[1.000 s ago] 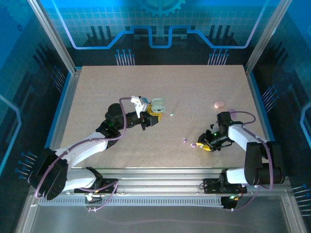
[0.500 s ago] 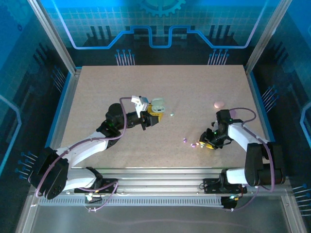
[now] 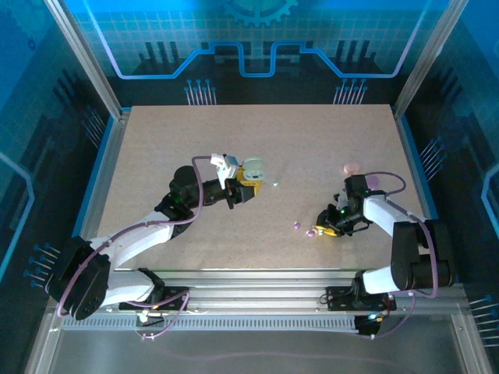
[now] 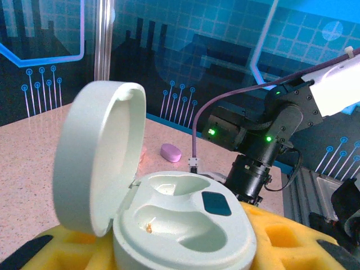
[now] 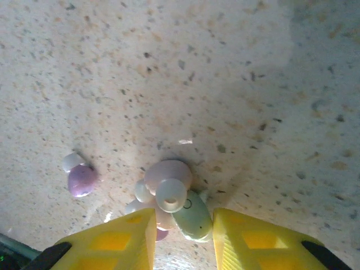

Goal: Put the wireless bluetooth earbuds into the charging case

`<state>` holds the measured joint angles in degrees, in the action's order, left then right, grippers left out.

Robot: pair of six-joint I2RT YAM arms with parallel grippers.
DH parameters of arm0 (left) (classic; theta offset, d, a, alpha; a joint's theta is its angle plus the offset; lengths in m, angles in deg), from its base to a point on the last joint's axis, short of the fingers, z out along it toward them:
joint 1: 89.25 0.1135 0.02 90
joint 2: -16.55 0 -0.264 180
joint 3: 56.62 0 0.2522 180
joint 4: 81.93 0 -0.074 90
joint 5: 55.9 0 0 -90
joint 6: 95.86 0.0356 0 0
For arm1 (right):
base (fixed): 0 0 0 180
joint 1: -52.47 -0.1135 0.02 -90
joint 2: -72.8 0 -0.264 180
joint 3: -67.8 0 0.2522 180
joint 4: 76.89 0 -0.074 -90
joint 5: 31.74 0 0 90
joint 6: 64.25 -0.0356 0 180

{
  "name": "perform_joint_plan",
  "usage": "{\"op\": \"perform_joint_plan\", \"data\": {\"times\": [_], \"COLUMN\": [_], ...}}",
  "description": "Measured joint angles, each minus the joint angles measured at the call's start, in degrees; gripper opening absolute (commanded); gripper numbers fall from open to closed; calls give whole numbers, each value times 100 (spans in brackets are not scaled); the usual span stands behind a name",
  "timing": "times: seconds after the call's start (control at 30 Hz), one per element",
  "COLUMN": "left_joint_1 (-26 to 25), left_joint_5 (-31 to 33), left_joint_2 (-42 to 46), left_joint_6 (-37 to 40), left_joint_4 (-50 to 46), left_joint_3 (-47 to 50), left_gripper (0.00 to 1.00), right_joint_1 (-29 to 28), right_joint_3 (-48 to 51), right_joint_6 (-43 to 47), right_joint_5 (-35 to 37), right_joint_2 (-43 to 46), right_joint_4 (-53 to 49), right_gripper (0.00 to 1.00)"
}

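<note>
Earbuds (image 3: 312, 231) lie loose on the speckled worktop (image 3: 195, 132) in the overhead view. A small lilac group sits at the near right, just at the tips of the right fingers (image 3: 330, 231). A lone earbud (image 3: 275, 184), pale mint, sits near the middle, just right of the left fingers (image 3: 248, 187). Those are clamped on a white charging case (image 3: 252, 166) with its lid up. A pink case (image 3: 352, 167) rests at the far right.

From the left wrist, the yellow left fingers (image 4: 287, 242) press on both sides of the charging case (image 4: 185, 219). Its lid (image 4: 98, 160) stands open at the left, and two hollows show in the base. A lilac case (image 4: 170, 152) lies farther off on the worktop.

From the right wrist, the right fingers (image 5: 124, 236) stand a little apart with a clump of earbuds in the gap. In it, a mint earbud (image 5: 193, 216) and a pale pink earbud (image 5: 167, 177) touch each other. Whether the fingers press on them I cannot tell. A lilac earbud (image 5: 81, 181) lies apart to the left.
</note>
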<state>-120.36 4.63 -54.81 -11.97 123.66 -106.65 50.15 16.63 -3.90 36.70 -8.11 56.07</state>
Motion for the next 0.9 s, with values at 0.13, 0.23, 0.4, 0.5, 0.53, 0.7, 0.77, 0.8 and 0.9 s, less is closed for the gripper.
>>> {"op": "perform_joint_plan", "data": {"times": [0.13, 0.23, 0.4, 0.5, 0.53, 0.7, 0.77, 0.8, 0.9], "left_joint_1": [0, 0, 0, 0, 0, 0, 0, 0, 0], "left_joint_5": [-17, -17, -17, -15, -15, -15, -15, -15, -15], "left_joint_2": [-48, -63, -61, -61, -61, -61, -61, -61, -59], "left_joint_6": [0, 0, 0, 0, 0, 0, 0, 0, 0], "left_joint_4": [0, -4, -7, -7, -7, -7, -7, -7, -7], "left_joint_3": [0, 0, 0, 0, 0, 0, 0, 0, 0], "left_gripper": [36, 36, 36, 36, 36, 36, 36, 36, 37], "right_joint_1": [-92, -208, -472, -658, -717, -839, -857, -874, -970], "right_joint_3": [-35, -157, -256, -308, -337, -468, -494, -518, -612], "right_joint_6": [-2, -2, -7, -7, -7, -26, -31, -31, -28], "right_joint_5": [-155, -190, -179, -146, -138, -114, -118, -116, -70], "right_joint_2": [-37, -219, -328, -328, -328, -348, -417, -476, -614], "right_joint_4": [118, 140, 94, -26, -61, -103, -94, -94, -96], "right_gripper": [34, 34, 33, 34, 34, 35, 35, 35, 36]}}
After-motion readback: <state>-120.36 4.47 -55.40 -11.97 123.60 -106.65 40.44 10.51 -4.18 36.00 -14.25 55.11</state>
